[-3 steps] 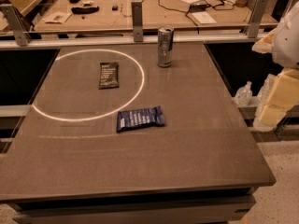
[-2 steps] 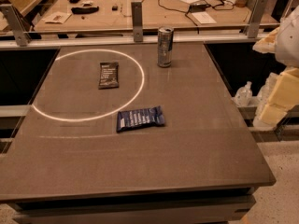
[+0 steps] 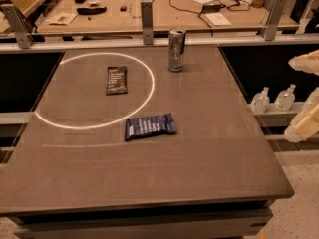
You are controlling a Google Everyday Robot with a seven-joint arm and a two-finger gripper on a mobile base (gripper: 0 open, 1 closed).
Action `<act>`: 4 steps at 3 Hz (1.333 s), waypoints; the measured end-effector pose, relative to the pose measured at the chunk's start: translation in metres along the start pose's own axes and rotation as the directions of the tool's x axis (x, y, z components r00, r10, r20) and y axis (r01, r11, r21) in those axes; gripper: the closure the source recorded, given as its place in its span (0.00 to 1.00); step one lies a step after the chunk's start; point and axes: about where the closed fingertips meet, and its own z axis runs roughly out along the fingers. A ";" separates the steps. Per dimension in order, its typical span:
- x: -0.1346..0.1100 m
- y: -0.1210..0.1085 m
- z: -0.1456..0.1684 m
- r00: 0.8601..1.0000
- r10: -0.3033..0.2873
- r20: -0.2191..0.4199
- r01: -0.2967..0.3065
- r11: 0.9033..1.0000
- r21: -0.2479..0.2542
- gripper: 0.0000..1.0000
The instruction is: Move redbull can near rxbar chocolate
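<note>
The redbull can (image 3: 176,49) stands upright at the far middle of the dark table (image 3: 164,183), just outside the white circle of light. The rxbar chocolate (image 3: 116,79), a flat dark wrapper with white print at its far end, lies inside that circle, to the left of the can and a little nearer. My gripper (image 3: 306,121) shows only as cream-coloured parts at the right edge of the camera view, off the table and far from the can. It holds nothing that I can see.
A blue wrapper with white text (image 3: 149,126) lies near the table's middle, in front of the can. A metal rail with posts (image 3: 146,16) runs behind the table, with a cluttered bench beyond. Two small bottles (image 3: 273,99) stand on a ledge at the right.
The cream arm parts at the right edge have shifted lower and further right, partly out of the view. The can and both wrappers have not moved.
</note>
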 end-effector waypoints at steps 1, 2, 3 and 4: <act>0.014 0.002 0.012 0.976 0.047 0.213 -0.042 0.999 -0.031 0.00; 0.005 0.009 0.017 0.901 0.071 0.427 -0.042 0.996 -0.077 0.00; -0.015 0.011 0.011 0.822 0.081 0.564 -0.033 0.995 -0.095 0.00; -0.029 0.014 0.018 0.846 0.071 0.528 -0.064 0.997 -0.032 0.00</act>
